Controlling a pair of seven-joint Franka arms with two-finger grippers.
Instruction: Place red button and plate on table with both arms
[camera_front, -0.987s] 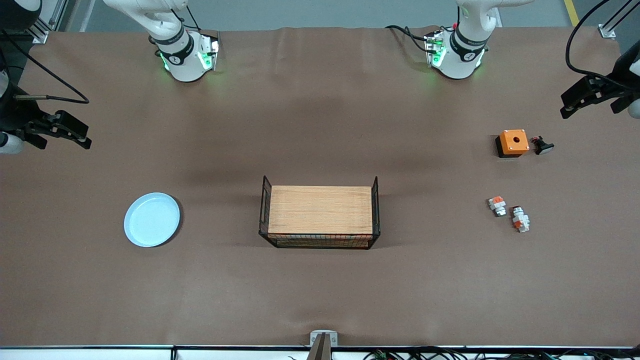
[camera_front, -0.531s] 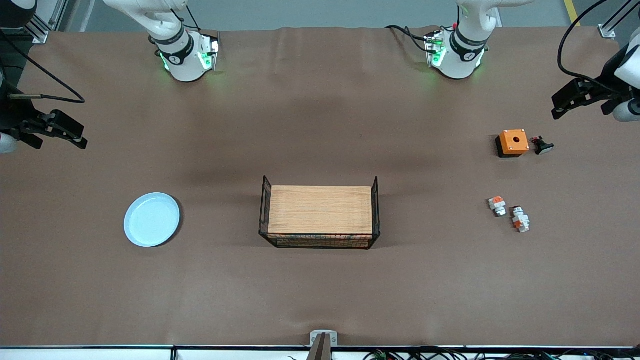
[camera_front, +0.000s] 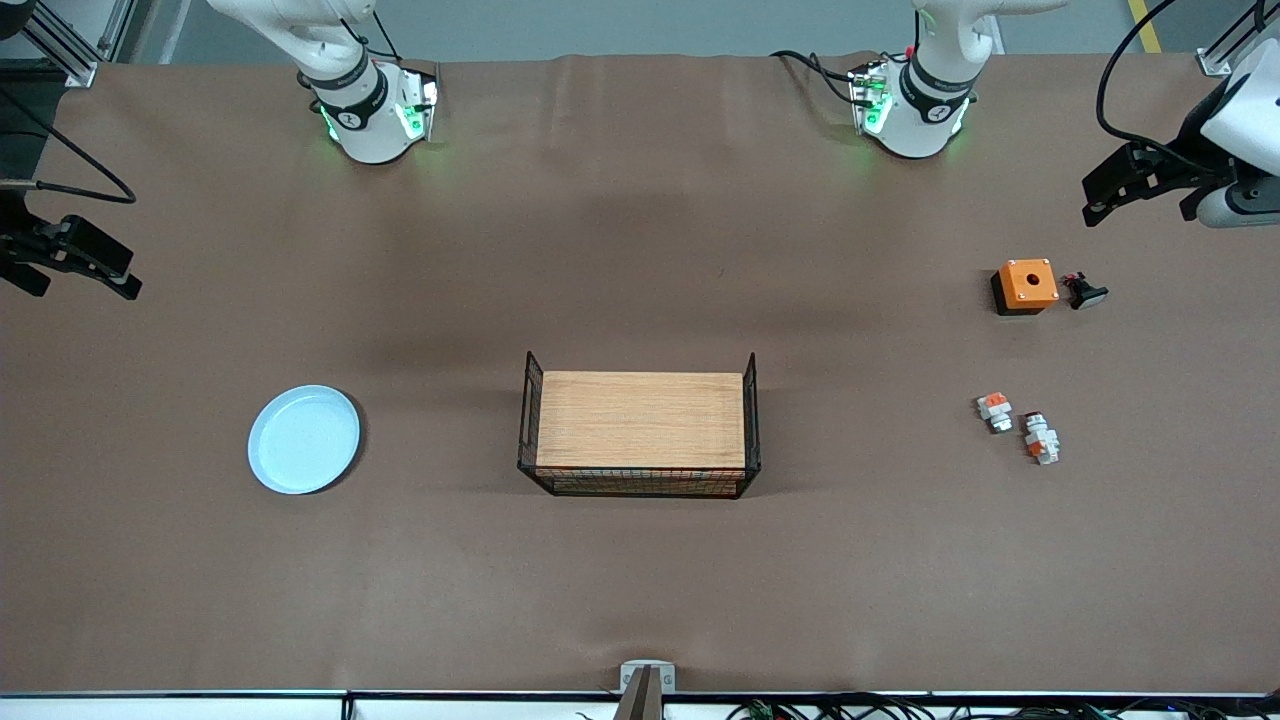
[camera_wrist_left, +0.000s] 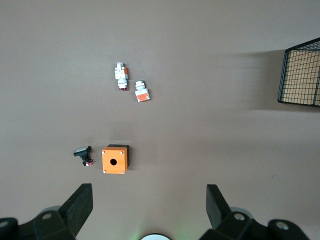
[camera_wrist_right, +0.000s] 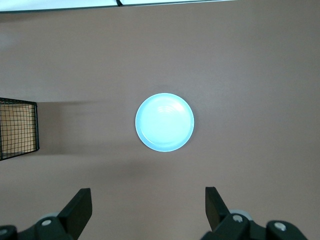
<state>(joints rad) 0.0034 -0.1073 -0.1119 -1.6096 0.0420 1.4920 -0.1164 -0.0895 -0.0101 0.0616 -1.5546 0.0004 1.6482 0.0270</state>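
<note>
The pale-blue plate (camera_front: 303, 440) (camera_wrist_right: 164, 122) lies flat on the brown table (camera_front: 640, 580), toward the right arm's end. The red button (camera_front: 1041, 439) (camera_wrist_left: 121, 76), white with a red middle and a dark end, lies on the table toward the left arm's end. My left gripper (camera_front: 1140, 205) (camera_wrist_left: 150, 200) hangs open and empty over bare table beside the orange box. My right gripper (camera_front: 80, 280) (camera_wrist_right: 148, 205) hangs open and empty over the table's edge at the right arm's end, well apart from the plate.
A black wire rack with a wooden top (camera_front: 640, 433) stands mid-table. A short white block with an orange top (camera_front: 994, 410) lies beside the red button. An orange box with a hole (camera_front: 1026, 285) and a small black part (camera_front: 1085, 291) sit farther from the front camera.
The left gripper has drifted a little toward the table's middle. The right gripper has drifted outward toward its end of the table. Nothing on the table has moved.
</note>
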